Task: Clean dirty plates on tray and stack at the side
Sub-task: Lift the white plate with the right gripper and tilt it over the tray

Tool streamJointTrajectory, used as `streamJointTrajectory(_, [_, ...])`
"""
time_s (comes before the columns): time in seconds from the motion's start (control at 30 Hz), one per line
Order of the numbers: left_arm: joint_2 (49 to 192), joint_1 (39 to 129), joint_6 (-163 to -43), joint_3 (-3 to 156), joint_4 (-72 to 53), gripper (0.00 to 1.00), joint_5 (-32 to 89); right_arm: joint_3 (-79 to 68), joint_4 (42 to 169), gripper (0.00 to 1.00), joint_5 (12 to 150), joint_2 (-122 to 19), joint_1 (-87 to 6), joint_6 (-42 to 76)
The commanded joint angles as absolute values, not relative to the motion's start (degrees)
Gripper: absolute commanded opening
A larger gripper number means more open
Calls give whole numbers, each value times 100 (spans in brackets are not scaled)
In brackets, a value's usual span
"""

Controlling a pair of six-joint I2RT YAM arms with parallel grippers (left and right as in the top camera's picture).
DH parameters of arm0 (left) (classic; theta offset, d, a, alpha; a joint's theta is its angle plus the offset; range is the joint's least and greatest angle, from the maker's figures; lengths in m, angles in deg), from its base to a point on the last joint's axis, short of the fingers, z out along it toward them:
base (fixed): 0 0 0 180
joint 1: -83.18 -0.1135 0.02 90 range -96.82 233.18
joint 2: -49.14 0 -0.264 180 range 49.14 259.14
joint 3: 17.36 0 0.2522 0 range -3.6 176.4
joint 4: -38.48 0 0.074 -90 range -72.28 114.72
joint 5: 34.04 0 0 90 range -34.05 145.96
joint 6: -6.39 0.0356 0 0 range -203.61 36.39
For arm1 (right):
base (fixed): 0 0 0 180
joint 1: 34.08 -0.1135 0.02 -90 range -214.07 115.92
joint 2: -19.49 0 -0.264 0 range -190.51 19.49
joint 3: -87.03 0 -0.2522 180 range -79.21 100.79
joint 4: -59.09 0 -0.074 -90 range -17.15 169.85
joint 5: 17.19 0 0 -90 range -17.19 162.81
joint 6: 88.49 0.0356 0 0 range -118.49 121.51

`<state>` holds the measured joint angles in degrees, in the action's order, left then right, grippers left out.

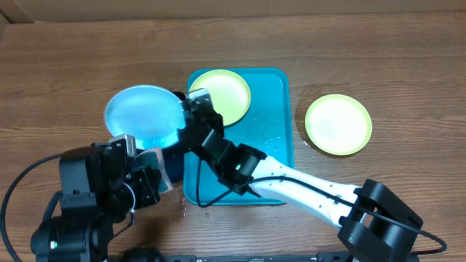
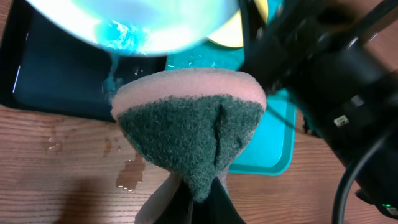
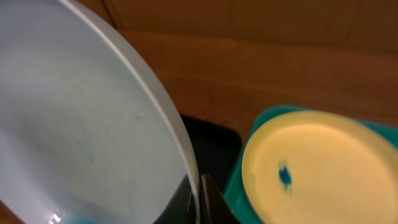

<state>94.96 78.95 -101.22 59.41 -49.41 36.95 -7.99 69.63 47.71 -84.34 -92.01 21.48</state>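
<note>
My right gripper is shut on the rim of the light blue plate and holds it over the black tray, left of the turquoise tray. The plate fills the left of the right wrist view, its rim pinched between the fingers. My left gripper is shut on a pink and green sponge just below the plate. A yellow-green plate with a blue smudge lies in the turquoise tray. Another yellow-green plate rests on the table to the right.
A black tray sits left of the turquoise tray, under the held plate. Water drops lie on the wooden table in front of it. The right arm crosses the turquoise tray's front.
</note>
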Motion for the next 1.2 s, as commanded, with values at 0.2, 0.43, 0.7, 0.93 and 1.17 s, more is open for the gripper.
streamJointTrajectory(0.2, [9363, 7869, -9988, 6033, -4967, 4, 3555, -703, 3966, 4, 3062, -8436, -9688, -2493])
streamJointTrajectory(0.43, [9365, 7869, -9988, 6033, -4989, 6, 3555, -703, 2334, 4, 3018, -8436, -9778, -3030])
streamJointTrajectory(0.7, [9365, 7869, -9988, 6033, -5050, 4, 3557, -703, 1735, 4, 3020, -8436, -9854, -3030])
streamJointTrajectory(0.93, [9365, 7869, -9988, 6033, -5030, 6, 3560, -703, 1739, 4, 3040, -8436, -9874, -3030])
streamJointTrajectory(1.17, [9400, 7869, -9988, 6030, -5026, 4, 3671, -703, 1737, 4, 3040, -8436, -9874, -3030])
